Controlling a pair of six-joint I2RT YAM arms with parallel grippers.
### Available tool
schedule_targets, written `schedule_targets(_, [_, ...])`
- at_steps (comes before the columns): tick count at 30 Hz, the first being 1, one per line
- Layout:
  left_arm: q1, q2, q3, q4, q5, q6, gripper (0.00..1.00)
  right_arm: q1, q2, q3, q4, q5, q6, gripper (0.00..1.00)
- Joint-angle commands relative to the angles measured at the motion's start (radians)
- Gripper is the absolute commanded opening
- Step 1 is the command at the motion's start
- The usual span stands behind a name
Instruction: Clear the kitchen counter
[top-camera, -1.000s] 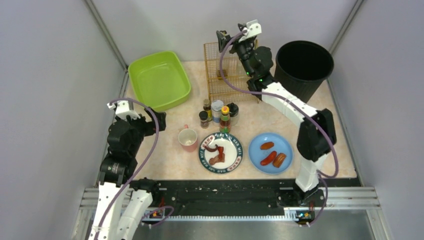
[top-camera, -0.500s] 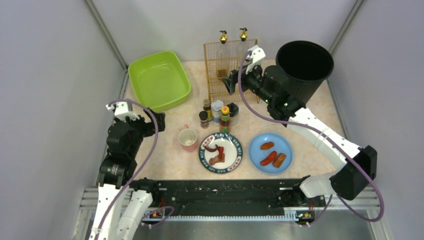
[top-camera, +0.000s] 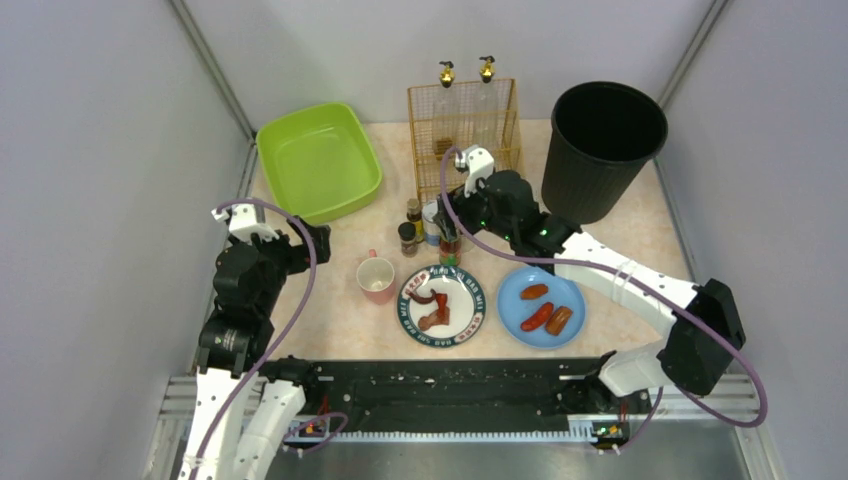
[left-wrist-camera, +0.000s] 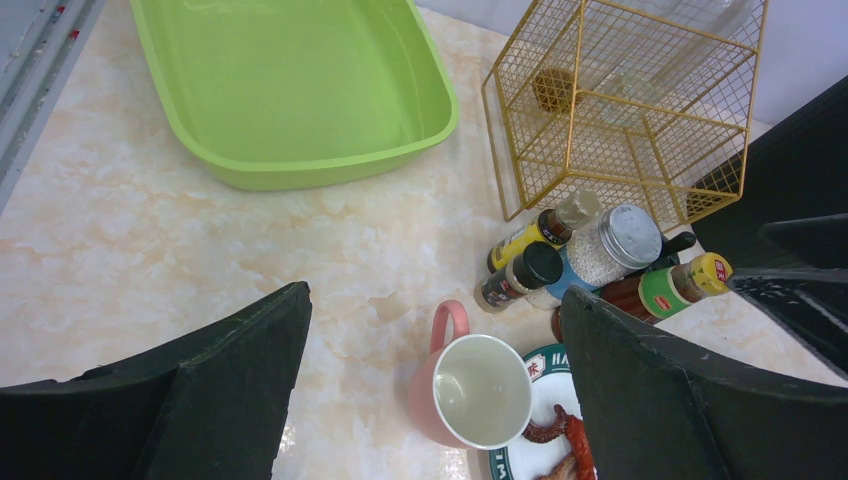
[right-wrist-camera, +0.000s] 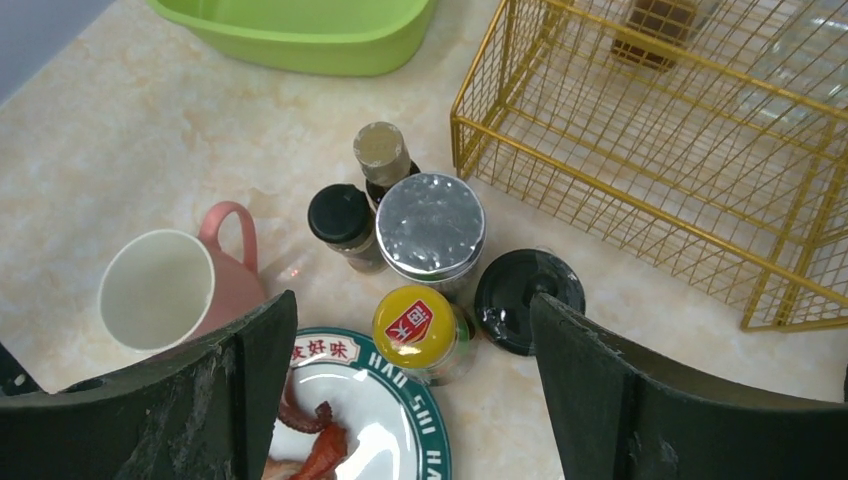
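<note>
Pale marbled surface (top-camera: 345, 335) across the work area, under all items. Right arm (top-camera: 620, 285) stretched from the near-right corner, elbow bent outward, wrist above the bottles (right-wrist-camera: 430, 230) at centre. Right fingers (right-wrist-camera: 640, 400) spread wide, gripping nothing. Left arm (top-camera: 245, 290) folded upright by the near-left edge; left fingers (left-wrist-camera: 200, 400) wide apart, empty, aimed toward the mug (left-wrist-camera: 470, 390).

Bare kitchen counter (top-camera: 350, 240) is left between green tub (top-camera: 318, 160) and mug (top-camera: 376, 278). Bottle cluster (right-wrist-camera: 430, 225) is packed tight, hemmed in by wire rack (top-camera: 462, 130) behind and patterned plate (top-camera: 480, 305) in front. Space above it is taken by right gripper (top-camera: 446, 228), jaws spread. The strip between blue plate (top-camera: 515, 300) and black bin (top-camera: 608, 135) is crossed by right arm (top-camera: 610, 280).
</note>
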Motion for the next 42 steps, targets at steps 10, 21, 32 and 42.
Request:
schedule_targets(10, [-0.004, -0.007, 0.009, 0.022, 0.004, -0.006, 0.99, 0.058, 0.084, -0.014, 0.044, 0.142, 0.019, 0.70])
schedule_targets(21, [-0.005, -0.005, 0.009, 0.021, 0.005, -0.006, 0.99, 0.071, 0.096, -0.014, 0.026, 0.148, 0.012, 0.50])
schedule_targets(32, [-0.005, -0.004, 0.008, 0.022, 0.003, -0.004, 0.99, 0.087, 0.129, -0.035, 0.045, 0.150, 0.020, 0.42])
schedule_targets(42, [-0.005, -0.003, 0.009, 0.022, 0.004, -0.004, 0.99, 0.096, 0.092, -0.062, 0.046, 0.198, 0.016, 0.00])
